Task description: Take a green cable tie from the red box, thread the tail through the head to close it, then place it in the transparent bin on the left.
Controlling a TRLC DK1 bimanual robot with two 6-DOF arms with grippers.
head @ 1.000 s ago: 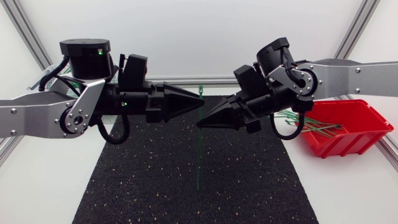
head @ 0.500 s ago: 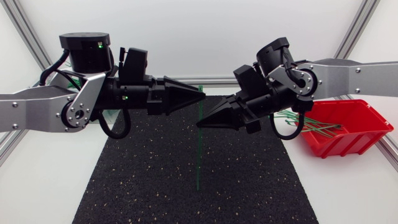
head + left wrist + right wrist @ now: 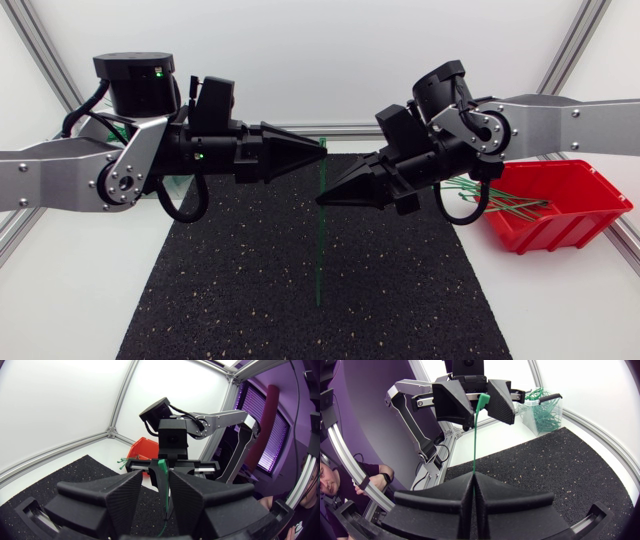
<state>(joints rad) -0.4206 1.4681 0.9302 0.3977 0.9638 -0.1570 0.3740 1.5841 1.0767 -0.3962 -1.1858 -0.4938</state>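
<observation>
**Asker:** What's happening on your left?

**Me:** My left claw (image 3: 322, 150) is level with the top of the green cable tie (image 3: 319, 240). Its fingers (image 3: 125, 495) are apart, with the tie's head (image 3: 161, 464) between them. I judge neither one presses it yet. The transparent bin (image 3: 555, 407) sits further left, well apart.

**Asker:** And the tie itself?

**Me:** It stands upright over the black mat (image 3: 250, 290), head up, tail (image 3: 318, 290) hanging toward the mat. My right claw (image 3: 322, 200) is clamped on the strap just below the head, fingers together on it. The red box (image 3: 560, 205) lies off to the right.

**Asker:** How do you do this step well?

**Me:** I'd close the left claw on the sides of the head and leave the slot uncovered. Only once that grip is sure should the right claw let go and slide down for the tail. A twist in the strap would turn the slot away, so I'd go gently.
</observation>
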